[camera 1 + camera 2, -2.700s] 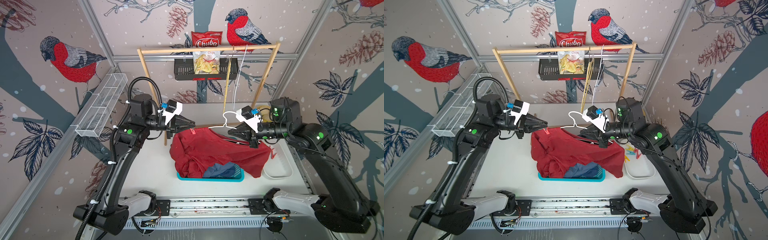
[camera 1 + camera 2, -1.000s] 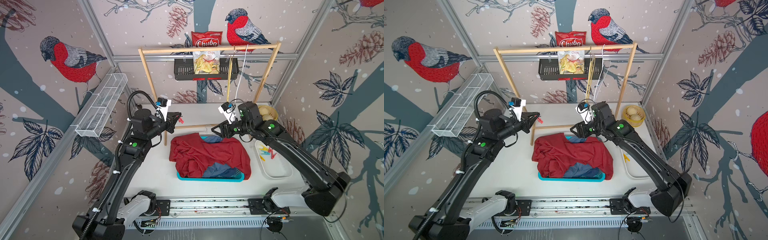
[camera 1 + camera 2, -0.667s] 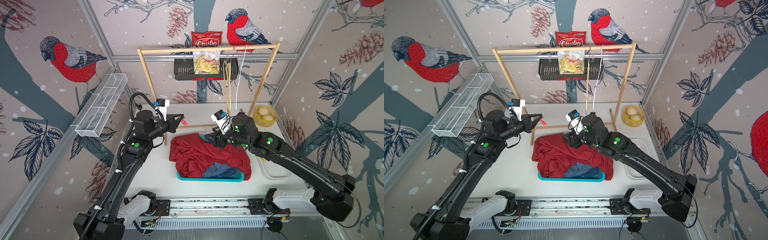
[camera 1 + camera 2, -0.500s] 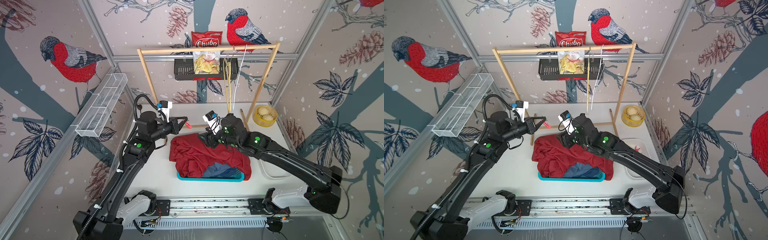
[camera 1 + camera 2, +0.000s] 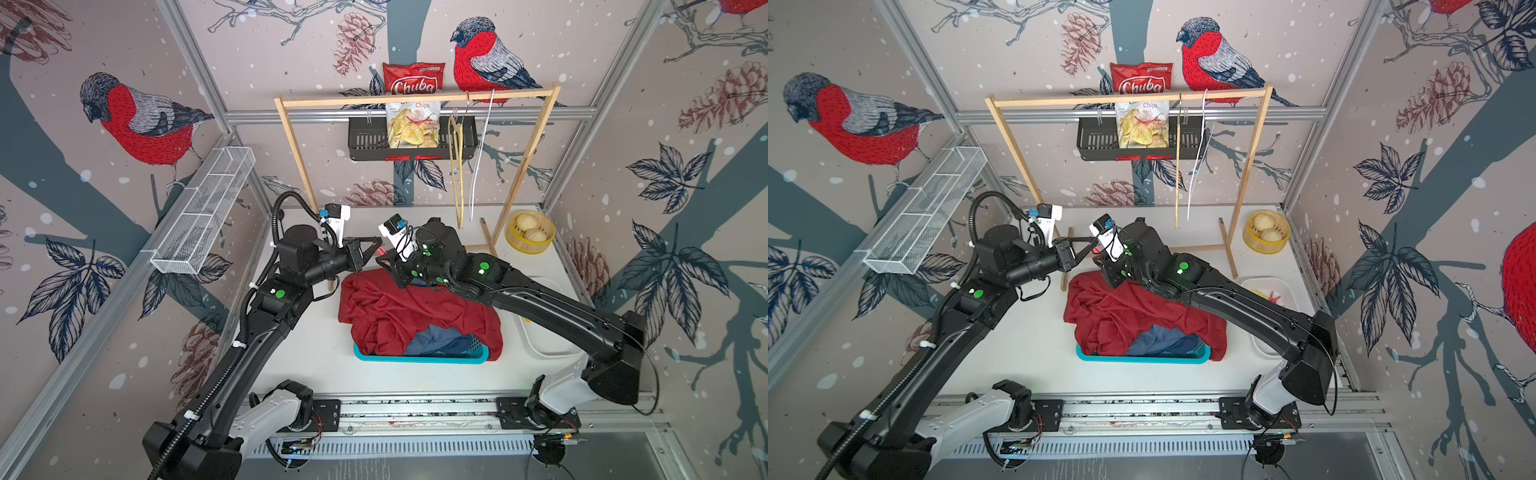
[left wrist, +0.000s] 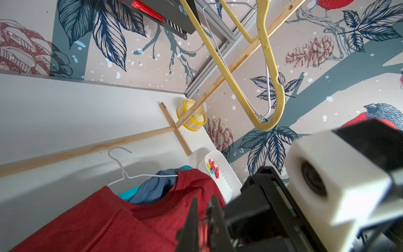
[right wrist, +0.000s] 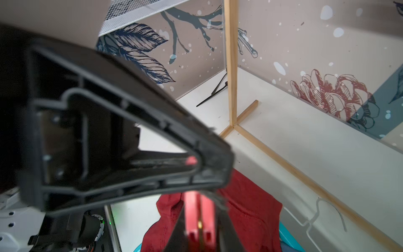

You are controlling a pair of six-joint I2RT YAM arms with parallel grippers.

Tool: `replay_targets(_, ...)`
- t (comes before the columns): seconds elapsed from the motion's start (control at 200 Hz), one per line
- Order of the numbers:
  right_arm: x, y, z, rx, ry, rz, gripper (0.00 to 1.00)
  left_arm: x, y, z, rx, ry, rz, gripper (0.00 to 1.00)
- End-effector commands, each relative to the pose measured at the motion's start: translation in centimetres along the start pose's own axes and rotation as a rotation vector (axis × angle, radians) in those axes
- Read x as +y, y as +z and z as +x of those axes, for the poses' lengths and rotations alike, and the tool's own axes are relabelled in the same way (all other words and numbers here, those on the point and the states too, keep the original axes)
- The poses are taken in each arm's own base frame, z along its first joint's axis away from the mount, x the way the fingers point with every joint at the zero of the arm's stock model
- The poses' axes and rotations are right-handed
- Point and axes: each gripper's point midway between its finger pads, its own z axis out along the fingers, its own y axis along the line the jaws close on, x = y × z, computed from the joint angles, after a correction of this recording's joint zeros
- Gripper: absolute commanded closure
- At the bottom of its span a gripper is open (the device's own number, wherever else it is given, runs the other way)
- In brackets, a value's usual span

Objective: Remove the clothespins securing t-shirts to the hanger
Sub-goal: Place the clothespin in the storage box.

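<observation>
Right wrist | my right gripper [image 7: 199, 207] clamped on red pin [image 7: 196, 220] | left gripper [image 7: 197, 162] nose-to-nose, pinching its far end too | guessing handoff toward tray [image 6: 229, 179]

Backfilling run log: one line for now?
phase: handover | left hand: holds red pin | right hand: clamped on same pin | red shirt: over basket

Cloth shirt [image 5: 399, 307], plastic clothespin [image 7: 197, 215]
</observation>
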Motion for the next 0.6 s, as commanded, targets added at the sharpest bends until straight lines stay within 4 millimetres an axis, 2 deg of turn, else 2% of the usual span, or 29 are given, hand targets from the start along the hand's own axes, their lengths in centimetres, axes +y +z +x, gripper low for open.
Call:
replay_targets(0.0, -1.3, -0.4, -1.2, -0.048, 0.009, 0.061, 0.95, -0.8, 0.3, 1.1, 0.054, 0.033, 0.062, 0.82)
replay_targets(0.12, -1.6, -1.1, -1.1, -0.048, 0.022, 0.07, 0.99, -1.0, 0.9, 2.1, 0.106, 0.061, 0.118, 0.45)
replay_targets(0.18, -2.2, -1.6, -0.6, -0.04, 0.044, 0.09, 0.99, -0.9, 1.0, 1.7, 0.098, 0.099, 0.107, 0.35)
replay_targets(0.275, -3.7, -2.7, 1.0, -0.02, 0.085, 0.142, 0.98, -0.2, 0.6, 0.0, 0.043, 0.187, 0.012, 0.31)
replay_targets(0.325, -4.5, -3.5, 2.3, -0.005, 0.113, 0.173, 0.98, 0.8, 0.3, -1.2, -0.001, 0.227, -0.072, 0.3)
replay_targets(0.45, -7.2, -6.0, 7.1, 0.057, 0.203, 0.27, 0.96, 3.2, -0.1, -3.1, -0.055, 0.281, -0.227, 0.3)
replay_targets(0.485, -7.9, -7.6, 7.9, 0.051, 0.233, 0.3, 0.96, 3.8, 0.0, -3.3, -0.063, 0.285, -0.253, 0.3)
replay_targets(0.595, -11.2, -11.0, 12.3, 0.073, 0.362, 0.422, 0.93, 5.5, 0.6, -3.5, -0.076, 0.283, -0.284, 0.3)
